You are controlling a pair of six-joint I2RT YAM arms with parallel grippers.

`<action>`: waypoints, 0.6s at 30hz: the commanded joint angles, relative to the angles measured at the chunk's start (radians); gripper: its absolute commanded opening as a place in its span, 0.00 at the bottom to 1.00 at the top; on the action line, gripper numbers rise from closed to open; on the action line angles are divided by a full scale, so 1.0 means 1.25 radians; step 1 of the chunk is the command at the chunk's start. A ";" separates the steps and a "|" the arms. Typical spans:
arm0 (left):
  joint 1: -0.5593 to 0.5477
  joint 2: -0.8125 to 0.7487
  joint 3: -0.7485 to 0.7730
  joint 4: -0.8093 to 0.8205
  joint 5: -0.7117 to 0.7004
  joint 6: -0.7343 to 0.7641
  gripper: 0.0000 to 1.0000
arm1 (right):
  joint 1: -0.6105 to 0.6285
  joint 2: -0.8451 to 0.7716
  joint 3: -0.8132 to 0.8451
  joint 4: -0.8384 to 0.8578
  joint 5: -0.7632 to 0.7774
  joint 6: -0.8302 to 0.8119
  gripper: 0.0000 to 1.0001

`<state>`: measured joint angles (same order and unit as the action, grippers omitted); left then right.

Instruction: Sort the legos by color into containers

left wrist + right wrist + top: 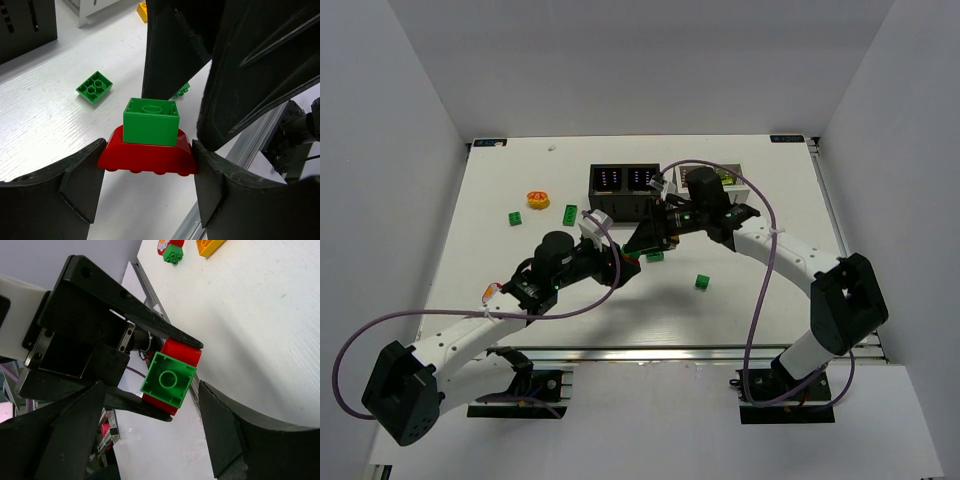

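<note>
A white worktop (520, 300) fills the middle of the scene, matte, with a faint grain that shows in the left wrist view. Plain white walls rise around it: a left wall (380, 150) along its left edge, a back wall (640, 60) beyond its far edge, a right wall (910, 150) along its right edge. A silver metal rail (650, 353) runs along the worktop's near edge. Small black brackets (488, 142) sit at its far corners. The light is even and soft.

Green square brick (151, 121) stacked on red rounded brick (147, 156), pair held aloft, loose green bricks (702, 282) scattered flat, black container (620, 203) upright behind.
</note>
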<state>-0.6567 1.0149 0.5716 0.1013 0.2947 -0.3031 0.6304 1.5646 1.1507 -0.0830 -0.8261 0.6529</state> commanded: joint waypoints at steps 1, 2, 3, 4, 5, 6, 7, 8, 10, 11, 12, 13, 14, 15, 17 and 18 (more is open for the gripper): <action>-0.004 -0.002 0.020 0.009 -0.005 0.006 0.25 | 0.011 0.012 0.045 -0.029 0.023 -0.009 0.79; -0.004 -0.003 0.019 0.010 -0.006 0.004 0.25 | 0.012 0.015 0.045 -0.034 0.030 -0.008 0.78; -0.004 -0.004 0.018 0.012 -0.007 0.003 0.25 | 0.012 0.021 0.045 -0.039 0.034 -0.008 0.77; -0.004 -0.004 0.018 0.012 -0.007 0.003 0.25 | 0.012 0.023 0.045 -0.043 0.037 -0.008 0.76; -0.004 -0.006 0.018 0.012 -0.009 0.003 0.25 | 0.012 0.026 0.045 -0.045 0.041 -0.008 0.75; -0.004 -0.006 0.016 0.012 -0.009 0.001 0.25 | 0.014 0.029 0.045 -0.047 0.042 -0.009 0.72; -0.004 -0.007 0.018 0.012 -0.008 -0.001 0.25 | 0.015 0.031 0.046 -0.047 0.044 -0.009 0.71; -0.004 -0.008 0.014 0.013 -0.007 -0.002 0.26 | 0.015 0.031 0.049 -0.047 0.048 -0.011 0.69; -0.002 -0.012 0.009 0.021 -0.009 -0.008 0.25 | 0.016 0.029 0.049 -0.048 0.051 -0.013 0.63; -0.004 -0.012 0.005 0.023 -0.010 -0.012 0.25 | 0.018 0.031 0.049 -0.048 0.053 -0.014 0.60; -0.004 -0.012 0.003 0.027 -0.010 -0.013 0.25 | 0.018 0.031 0.049 -0.047 0.052 -0.015 0.58; -0.004 -0.013 0.003 0.027 -0.010 -0.014 0.25 | 0.020 0.032 0.049 -0.045 0.055 -0.018 0.55; -0.004 -0.012 0.003 0.027 -0.010 -0.015 0.25 | 0.021 0.031 0.050 -0.045 0.058 -0.020 0.52; -0.004 -0.009 0.004 0.023 -0.010 -0.015 0.25 | 0.021 0.031 0.051 -0.040 0.058 -0.022 0.46; -0.004 -0.008 0.004 0.021 -0.010 -0.013 0.25 | 0.022 0.027 0.049 -0.038 0.061 -0.028 0.38; -0.004 -0.008 0.004 0.015 -0.012 -0.013 0.25 | 0.022 0.022 0.050 -0.036 0.064 -0.034 0.29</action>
<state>-0.6567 1.0187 0.5694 0.1024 0.2768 -0.3138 0.6514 1.6066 1.1770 -0.1352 -0.7563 0.6445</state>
